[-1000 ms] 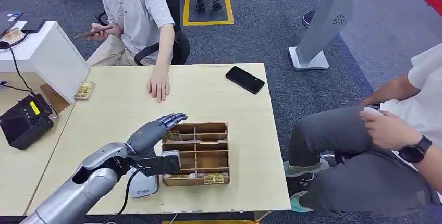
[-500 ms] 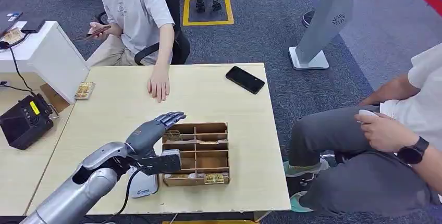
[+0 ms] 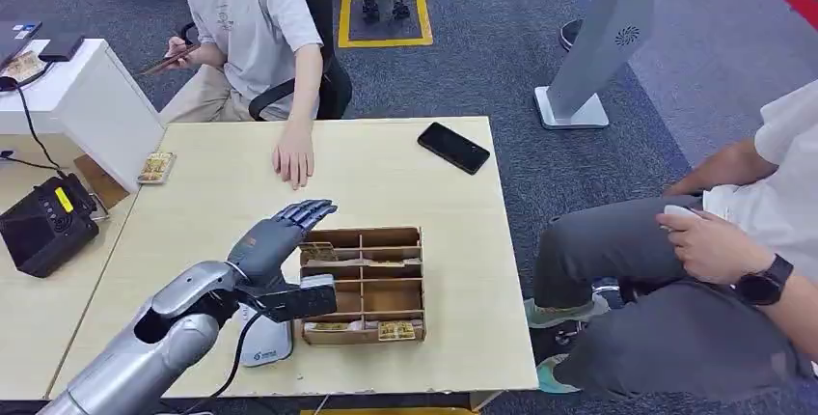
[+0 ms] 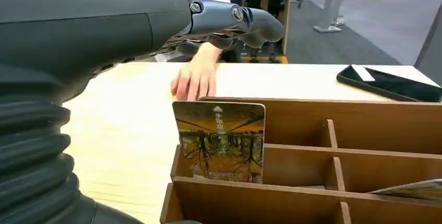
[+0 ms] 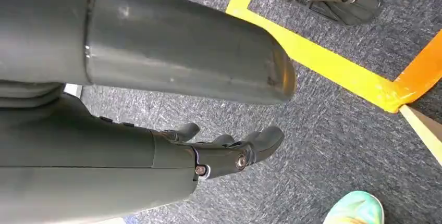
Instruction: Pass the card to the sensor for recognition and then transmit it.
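Nearest, at the lower left of the head view, the white sensor (image 3: 265,343) sits on the table (image 3: 212,203) beside the wooden organizer (image 3: 367,285). The left hand (image 3: 280,234) has edged toward the upper left over the past second; it hovers above the organizer's upper-left corner, fingers apart and holding nothing. The card (image 4: 219,141) stands upright in the left compartment of the second row from the back, ungrasped, so pickup has likely not begun. The right hand (image 5: 229,151) hangs over the floor, loosely spread, empty. Farther up, a person's hand (image 3: 294,159) rests on the table, and a black phone (image 3: 453,148) lies near the far edge.
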Controlling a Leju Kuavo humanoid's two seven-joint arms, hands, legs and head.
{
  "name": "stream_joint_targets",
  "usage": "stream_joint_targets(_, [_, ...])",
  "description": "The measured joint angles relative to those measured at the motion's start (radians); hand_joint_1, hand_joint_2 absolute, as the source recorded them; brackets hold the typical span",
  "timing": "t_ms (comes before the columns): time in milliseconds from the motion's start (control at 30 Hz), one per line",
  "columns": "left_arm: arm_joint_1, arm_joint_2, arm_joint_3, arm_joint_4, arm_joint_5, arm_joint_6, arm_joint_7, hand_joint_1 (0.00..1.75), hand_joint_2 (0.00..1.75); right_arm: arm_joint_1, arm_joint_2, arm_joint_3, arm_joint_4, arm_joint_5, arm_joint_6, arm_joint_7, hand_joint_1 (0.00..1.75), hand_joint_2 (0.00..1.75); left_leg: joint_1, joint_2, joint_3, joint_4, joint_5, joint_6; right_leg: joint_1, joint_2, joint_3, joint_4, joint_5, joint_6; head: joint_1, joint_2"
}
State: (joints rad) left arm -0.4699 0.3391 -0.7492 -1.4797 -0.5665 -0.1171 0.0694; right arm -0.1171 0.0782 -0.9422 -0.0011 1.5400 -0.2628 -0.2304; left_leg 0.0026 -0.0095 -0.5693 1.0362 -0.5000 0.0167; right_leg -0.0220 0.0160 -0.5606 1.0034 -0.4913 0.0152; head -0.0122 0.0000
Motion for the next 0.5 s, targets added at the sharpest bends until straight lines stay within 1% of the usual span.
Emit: stream_joint_targets(500, [0.0, 0.0, 0.0, 0.009, -0.009, 0.0, 0.003, 0.0, 1.75, 0.0, 0.0, 0.0, 0.0, 0.0, 0.0, 0.0, 0.0, 0.0, 0.0, 0.0, 0.0, 0.0, 0.0, 0.0, 0.0, 0.0, 0.0, 0.0, 0.0, 0.0, 0.0, 0.0])
